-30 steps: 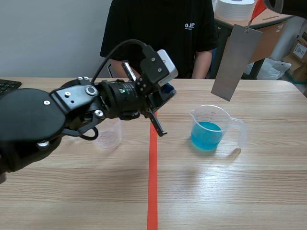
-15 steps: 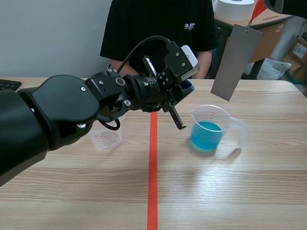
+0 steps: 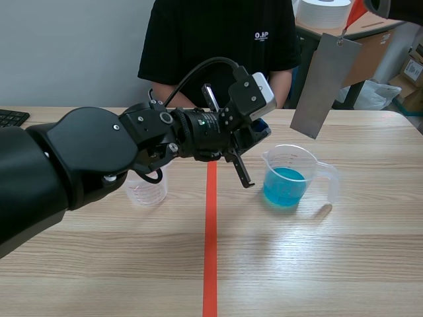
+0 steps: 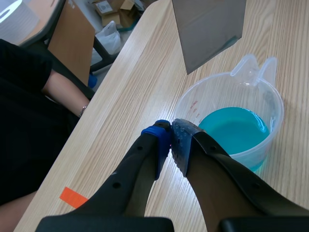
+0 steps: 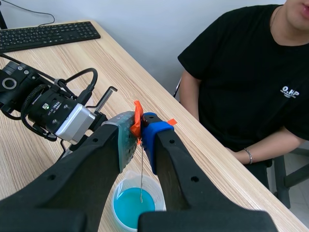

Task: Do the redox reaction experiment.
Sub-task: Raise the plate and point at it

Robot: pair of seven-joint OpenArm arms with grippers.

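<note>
The left gripper (image 4: pixel 170 134) is staying shut with nothing in it: its two fingers are pressing tip to tip, and the blue pad (image 4: pixel 157 133) is sitting right against the other pad. It is hanging above the table (image 3: pixel 330 264), just beside a clear cup (image 3: pixel 299 173) with a handle. The cup is standing upright on the wood and is holding blue liquid (image 3: pixel 284 185) in its lower part. The big black left arm (image 3: pixel 99 158) is reaching across from its side, past the red line (image 3: pixel 210 251) on the table. A second clear cup (image 3: pixel 147 190) is standing behind that arm, on the other side of the red line, and it is looking empty. The right gripper (image 5: pixel 138 126) is squeezing a small orange tab (image 5: pixel 137 121) tightly between its pads. A flat grey metal plate (image 3: pixel 325 86) is hanging down from that tab. The plate is hanging a little tilted in the air over the cup, and its bottom edge is not reaching the blue liquid. In the right wrist view the plate is showing only as a thin line pointing down at the cup. A person (image 3: pixel 218 39) in a black shirt is sitting across the table. A black keyboard (image 5: pixel 48 34) is lying far off at the table's edge.
</note>
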